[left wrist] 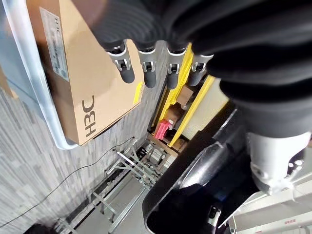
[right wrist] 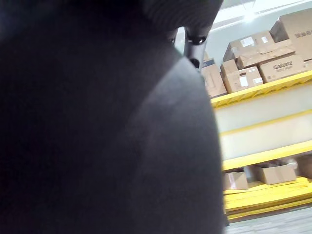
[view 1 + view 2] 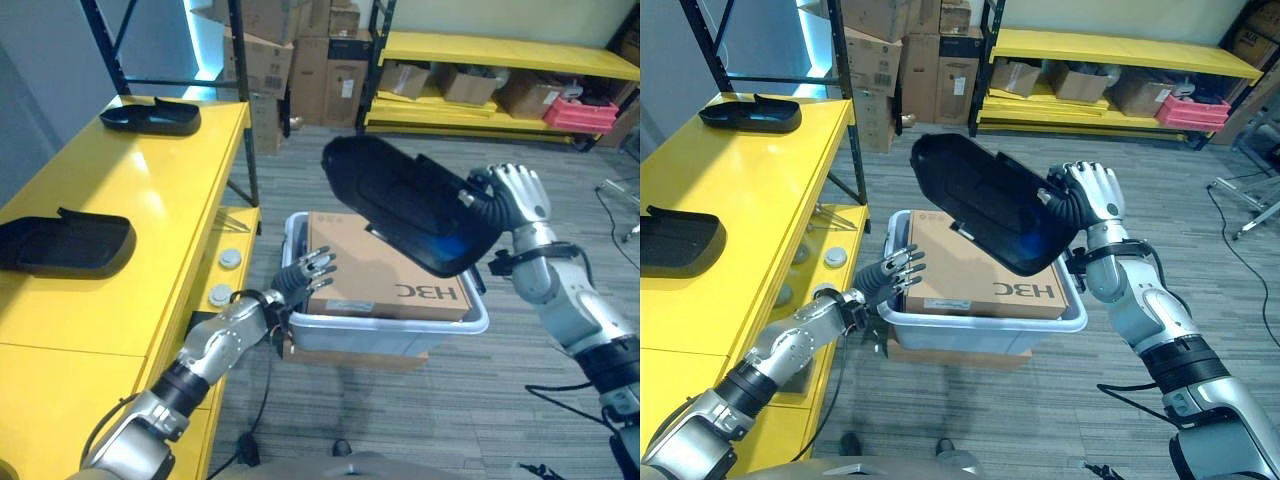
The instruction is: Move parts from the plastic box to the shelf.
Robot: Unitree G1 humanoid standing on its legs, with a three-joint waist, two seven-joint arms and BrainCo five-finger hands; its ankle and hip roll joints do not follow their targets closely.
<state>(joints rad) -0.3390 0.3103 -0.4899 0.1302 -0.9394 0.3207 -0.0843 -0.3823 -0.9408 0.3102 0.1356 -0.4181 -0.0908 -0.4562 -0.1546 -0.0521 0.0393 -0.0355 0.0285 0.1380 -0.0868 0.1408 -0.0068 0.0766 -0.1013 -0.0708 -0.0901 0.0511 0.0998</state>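
My right hand (image 3: 518, 195) is shut on the edge of a large black plastic part (image 3: 405, 205), held tilted in the air over the clear plastic box (image 3: 400, 330). The same black part (image 1: 195, 195) looms close in the left wrist view and covers most of the right wrist view (image 2: 97, 122). Inside the plastic box lies a brown cardboard box (image 3: 385, 265). My left hand (image 3: 305, 270) is open at the plastic box's left rim, its fingers (image 1: 148, 73) straight over the cardboard. Two black parts (image 3: 150, 116) (image 3: 65, 245) rest on the yellow shelf (image 3: 130, 180).
The yellow shelf runs along my left, with a black upright post (image 3: 245, 130) at its corner. A lower yellow ledge holds two round white caps (image 3: 231, 258). Stacked cardboard boxes (image 3: 300, 50) and a yellow rack (image 3: 500, 50) with a red crate (image 3: 580, 112) stand at the back.
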